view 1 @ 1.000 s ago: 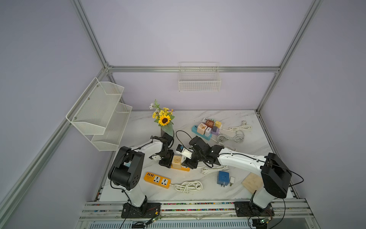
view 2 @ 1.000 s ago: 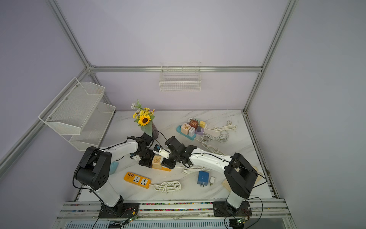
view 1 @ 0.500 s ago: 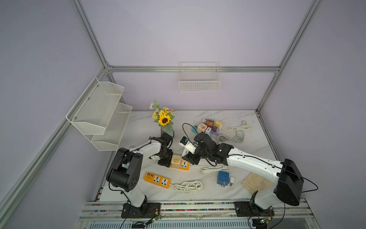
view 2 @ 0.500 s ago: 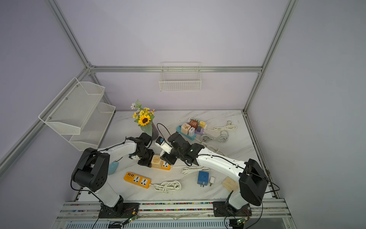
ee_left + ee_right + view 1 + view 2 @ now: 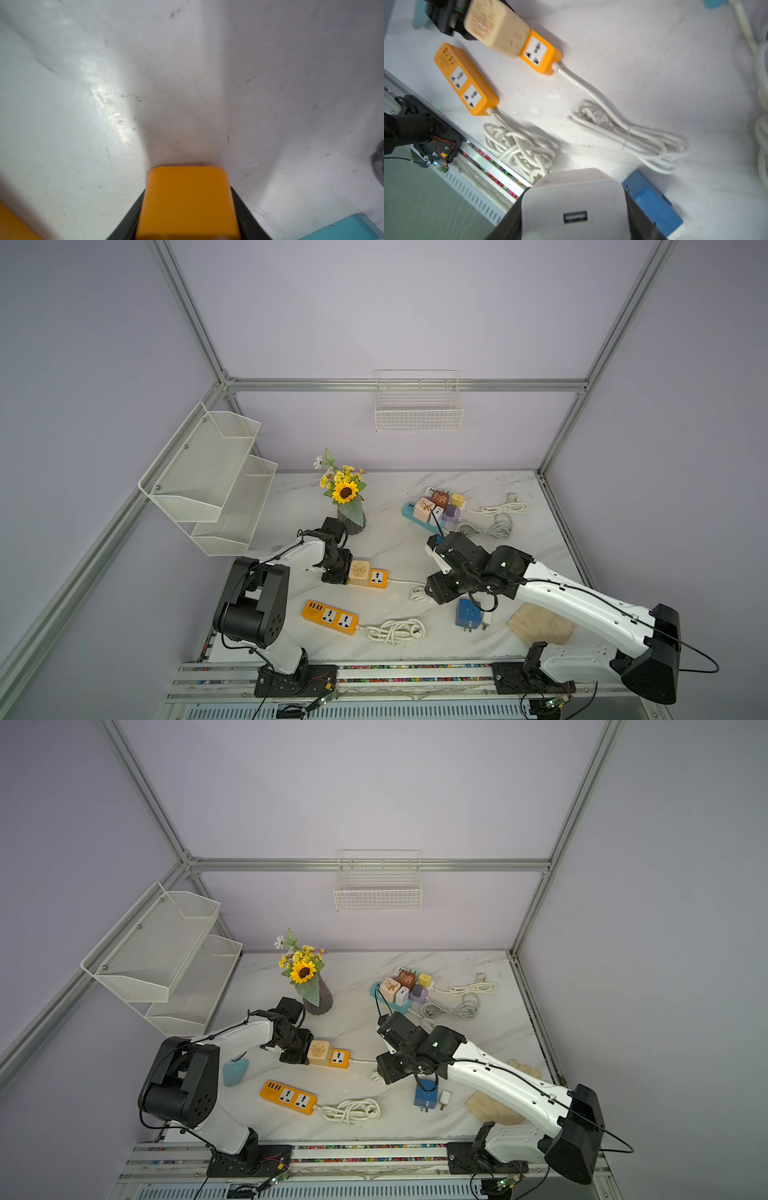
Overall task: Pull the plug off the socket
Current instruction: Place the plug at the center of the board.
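Top view: holds white square USB plug (image 5: 574,204) in right claw (image 5: 434,593), three o'clock of orange socket strip (image 5: 376,577) clamped by left claw (image 5: 337,572).

Two orange power strips (image 5: 330,617) (both corded), one teal strip (image 5: 408,511), one vase (image 5: 320,1004).

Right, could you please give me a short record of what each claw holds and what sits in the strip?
left claw: shut on the end of the orange power strip
right claw: shut on the white USB charger, clear of the strip
strip sockets: beige adapter plugged in, one socket bare
nearby: second orange strip, blue adapter
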`<action>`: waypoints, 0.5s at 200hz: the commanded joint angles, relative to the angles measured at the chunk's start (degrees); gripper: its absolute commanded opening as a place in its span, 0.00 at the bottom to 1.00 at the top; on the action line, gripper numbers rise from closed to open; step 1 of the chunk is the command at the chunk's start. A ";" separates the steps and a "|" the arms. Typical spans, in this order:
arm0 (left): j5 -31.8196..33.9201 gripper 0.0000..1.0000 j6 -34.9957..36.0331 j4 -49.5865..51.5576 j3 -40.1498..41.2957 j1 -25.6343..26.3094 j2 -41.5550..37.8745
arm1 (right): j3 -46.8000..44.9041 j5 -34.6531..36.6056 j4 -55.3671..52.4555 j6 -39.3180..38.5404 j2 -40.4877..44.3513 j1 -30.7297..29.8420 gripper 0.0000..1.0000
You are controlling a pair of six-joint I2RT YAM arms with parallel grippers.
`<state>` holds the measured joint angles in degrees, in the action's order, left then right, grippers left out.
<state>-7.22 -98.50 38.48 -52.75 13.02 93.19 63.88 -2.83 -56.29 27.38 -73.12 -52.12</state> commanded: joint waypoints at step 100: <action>7.40 0.00 6.51 3.74 1.59 -2.91 -0.40 | -0.39 -4.76 -11.50 11.52 -19.41 1.23 0.25</action>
<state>-6.79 -94.96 38.72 -52.51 10.90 92.71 61.63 -9.37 -64.84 37.28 -92.14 -51.72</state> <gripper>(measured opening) 0.507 0.597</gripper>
